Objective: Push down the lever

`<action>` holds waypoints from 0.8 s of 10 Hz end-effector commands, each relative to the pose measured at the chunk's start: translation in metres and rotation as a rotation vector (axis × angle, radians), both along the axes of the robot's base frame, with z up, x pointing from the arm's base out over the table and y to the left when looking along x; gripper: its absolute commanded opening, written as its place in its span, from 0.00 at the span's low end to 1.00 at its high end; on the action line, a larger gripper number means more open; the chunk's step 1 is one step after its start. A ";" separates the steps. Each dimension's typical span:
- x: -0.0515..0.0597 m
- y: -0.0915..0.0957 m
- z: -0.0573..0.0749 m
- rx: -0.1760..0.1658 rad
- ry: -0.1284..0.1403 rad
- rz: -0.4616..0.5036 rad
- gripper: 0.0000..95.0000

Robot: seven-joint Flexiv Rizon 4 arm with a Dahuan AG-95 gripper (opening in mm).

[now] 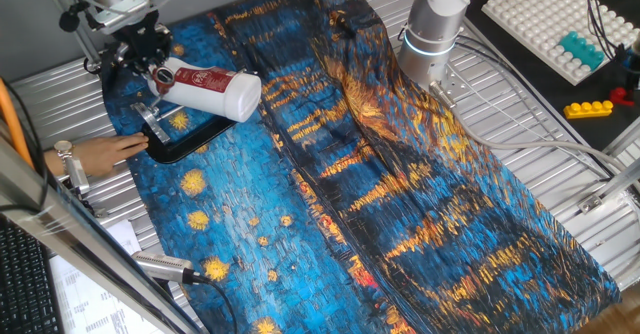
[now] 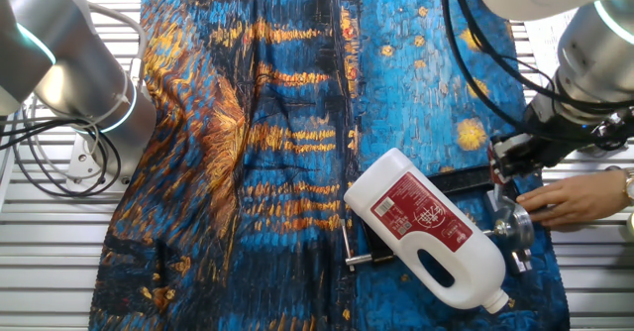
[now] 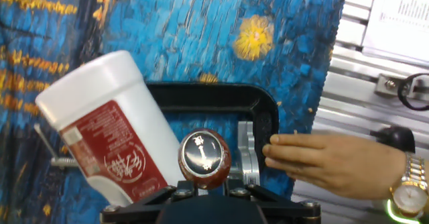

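Note:
The lever (image 3: 204, 158) shows end-on in the hand view: a red-brown knob with a round label, standing up toward the camera. My gripper (image 3: 204, 184) has its black fingers (image 3: 167, 194) close on either side of the knob, shut on it. From the side, the gripper (image 1: 150, 64) hangs just above the clamp's black base (image 1: 185, 142), with the lever's red tip (image 1: 160, 74) at its fingers. The other fixed view shows the gripper (image 2: 505, 167) over the black base (image 2: 461, 180). The bar below the knob is hidden.
A white bottle with a red label (image 1: 212, 90) (image 2: 426, 227) (image 3: 107, 127) lies across the clamp base beside the lever. A person's hand (image 3: 322, 163) (image 1: 95, 154) (image 2: 575, 200) holds the base's edge. A blue and orange painted cloth (image 1: 400, 174) covers the table.

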State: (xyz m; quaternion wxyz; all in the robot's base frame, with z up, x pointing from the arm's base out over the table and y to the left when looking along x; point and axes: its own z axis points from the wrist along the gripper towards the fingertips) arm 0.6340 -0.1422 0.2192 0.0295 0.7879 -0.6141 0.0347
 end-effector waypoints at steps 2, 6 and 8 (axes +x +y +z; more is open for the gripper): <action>-0.001 0.005 -0.002 0.017 -0.002 -0.024 0.20; -0.005 0.015 -0.007 0.041 -0.005 -0.056 0.20; -0.006 0.018 -0.010 0.057 -0.010 -0.066 0.20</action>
